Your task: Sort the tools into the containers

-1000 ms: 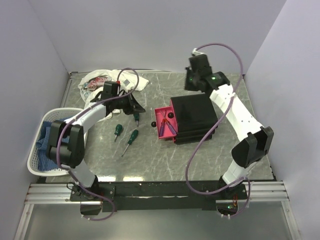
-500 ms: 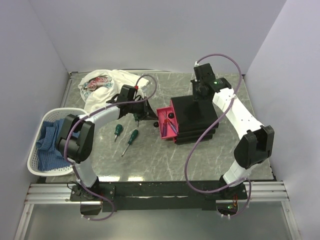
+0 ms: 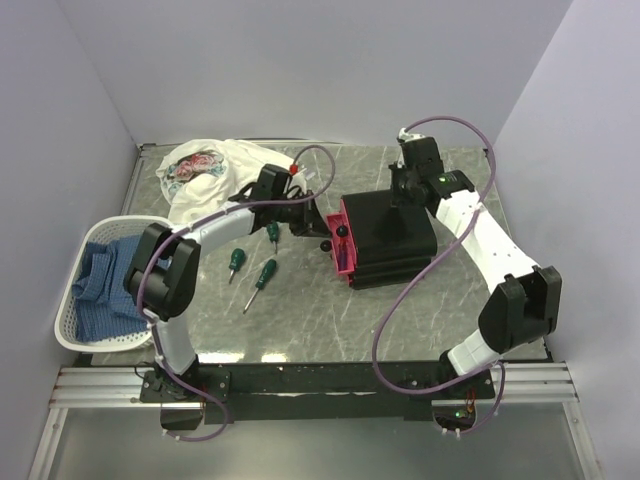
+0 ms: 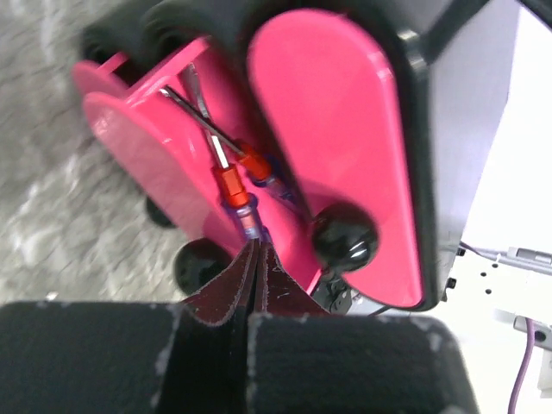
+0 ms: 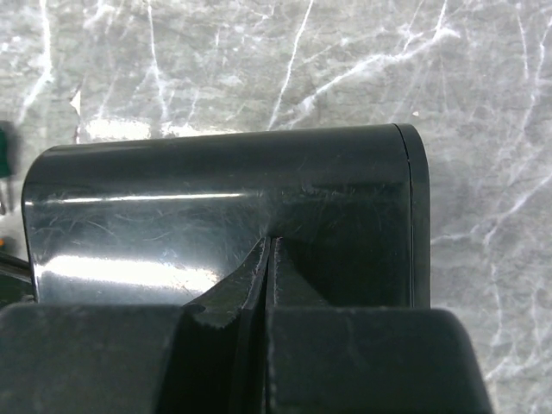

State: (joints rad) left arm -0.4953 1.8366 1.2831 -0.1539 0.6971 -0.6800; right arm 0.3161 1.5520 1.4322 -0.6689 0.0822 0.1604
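Left claw (image 4: 253, 250) was pinched fully shut with nothing between its fingers, tips set at the front edge of the open pink drawer (image 4: 138, 147), just beside that drawer's black knob (image 4: 200, 263). Directly ahead of the tips lay the red-and-blue screwdriver (image 4: 235, 191), inside the drawer, handle toward the claw and shaft running to the upper left of the wrist view. Right claw (image 5: 269, 248) was also shut and empty, tips pressed onto the glossy top of the black drawer unit (image 5: 224, 198); in the overhead view it sat right of centre. Judged step: left pushing the drawer home while right braced the box. Three green screwdrivers (image 3: 264, 272) lay loose on the marble table (image 3: 300, 320), left of the unit and not yet sorted. A white cloth (image 3: 215, 165) sat at upper left and a basket (image 3: 62, 335) at the left edge; no hammer could be made out. Risks from here: narrow shut tips could skid off the drawer lip or catch the knob; the screwdriver lying askew could ride up and jam the drawer; the right claw could slip on the slick top, letting the whole unit slide right instead of closing.
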